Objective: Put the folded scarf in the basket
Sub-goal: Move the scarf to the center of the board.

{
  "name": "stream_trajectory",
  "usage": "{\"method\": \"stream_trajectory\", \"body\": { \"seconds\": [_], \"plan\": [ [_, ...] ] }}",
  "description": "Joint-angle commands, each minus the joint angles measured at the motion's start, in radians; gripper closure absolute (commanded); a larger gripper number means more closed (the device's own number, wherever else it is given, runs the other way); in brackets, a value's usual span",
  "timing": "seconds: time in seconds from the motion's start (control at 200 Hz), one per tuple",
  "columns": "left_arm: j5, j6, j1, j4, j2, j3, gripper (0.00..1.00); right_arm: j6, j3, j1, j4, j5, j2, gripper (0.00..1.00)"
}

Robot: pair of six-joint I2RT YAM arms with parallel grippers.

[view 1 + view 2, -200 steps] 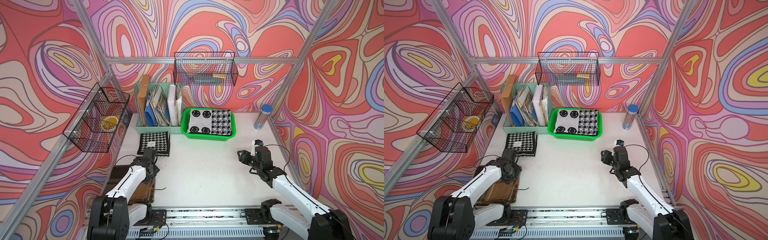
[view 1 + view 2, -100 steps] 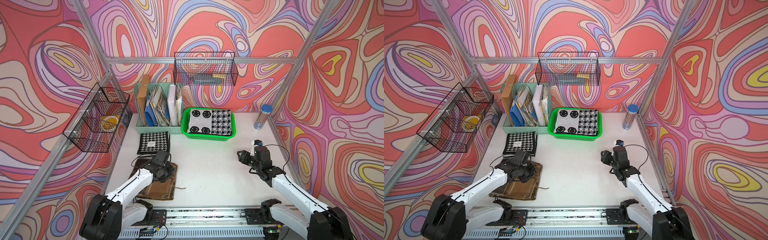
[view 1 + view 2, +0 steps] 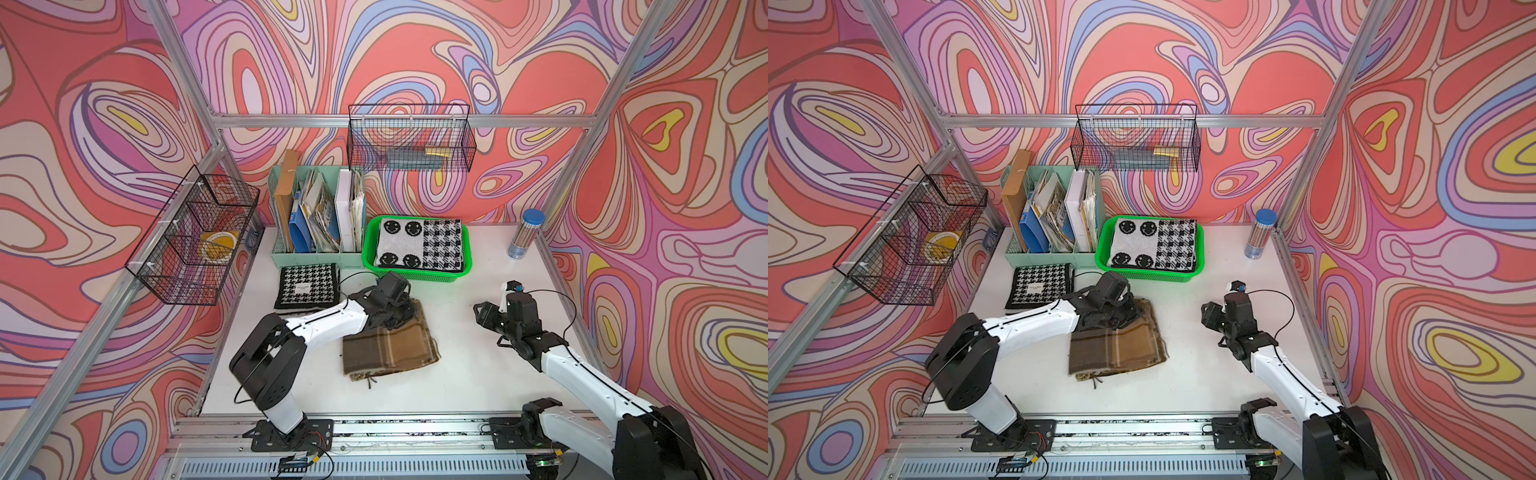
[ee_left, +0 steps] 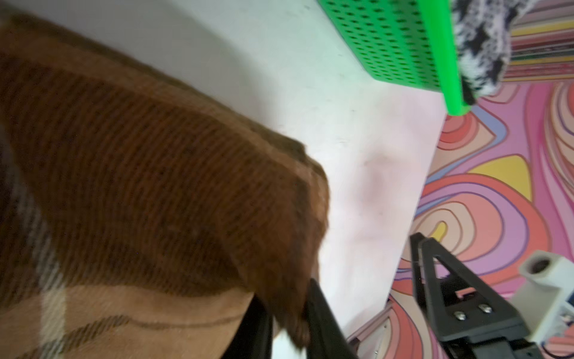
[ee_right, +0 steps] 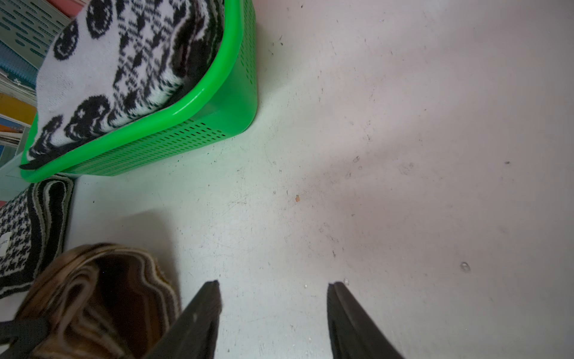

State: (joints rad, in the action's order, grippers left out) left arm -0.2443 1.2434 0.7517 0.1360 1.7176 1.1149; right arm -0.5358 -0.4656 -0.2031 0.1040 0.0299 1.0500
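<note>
The brown plaid folded scarf [image 3: 390, 349] lies on the white surface [image 3: 465, 374], just in front of the bright green perforated plastic basket [image 3: 432, 276] and outside it. The scarf's corner nearest the basket is raised off the surface and sits between the jaws of the left gripper [image 4: 287, 306]. These jaws stand slightly apart, and I cannot tell whether they pinch the cloth. The right gripper [image 5: 273, 283] hovers apart from the scarf, over the surface, its jaws parted and empty. A black-and-white knitted cloth with smiley faces [image 3: 419, 243] fills the basket.
</note>
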Motion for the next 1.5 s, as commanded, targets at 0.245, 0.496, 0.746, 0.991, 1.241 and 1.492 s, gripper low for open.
{"method": "stream_trajectory", "body": {
  "seconds": [0.245,0.496,0.746,0.991,1.241,1.492],
  "plan": [
    [0.067,-0.166,0.021,0.133,-0.020,0.127,0.12,0.009,-0.019,0.004,-0.033,0.029,0.042,0.43],
    [0.415,-0.270,0.019,0.438,-0.266,0.001,0.08,0.005,-0.028,0.003,-0.097,0.180,0.137,0.41],
    [0.381,-0.180,-0.070,0.369,-0.439,-0.291,0.07,-0.006,-0.044,-0.002,-0.175,0.340,0.268,0.38],
    [0.344,-0.141,-0.138,0.251,-0.563,-0.484,0.06,0.006,-0.144,-0.114,-0.096,0.366,0.378,0.36],
    [0.340,-0.144,-0.162,0.249,-0.649,-0.576,0.04,-0.004,-0.237,-0.232,-0.011,0.237,0.445,0.36],
    [0.347,-0.167,-0.163,0.281,-0.738,-0.630,0.04,-0.026,-0.280,-0.293,0.036,0.173,0.524,0.37]
  ]
}}
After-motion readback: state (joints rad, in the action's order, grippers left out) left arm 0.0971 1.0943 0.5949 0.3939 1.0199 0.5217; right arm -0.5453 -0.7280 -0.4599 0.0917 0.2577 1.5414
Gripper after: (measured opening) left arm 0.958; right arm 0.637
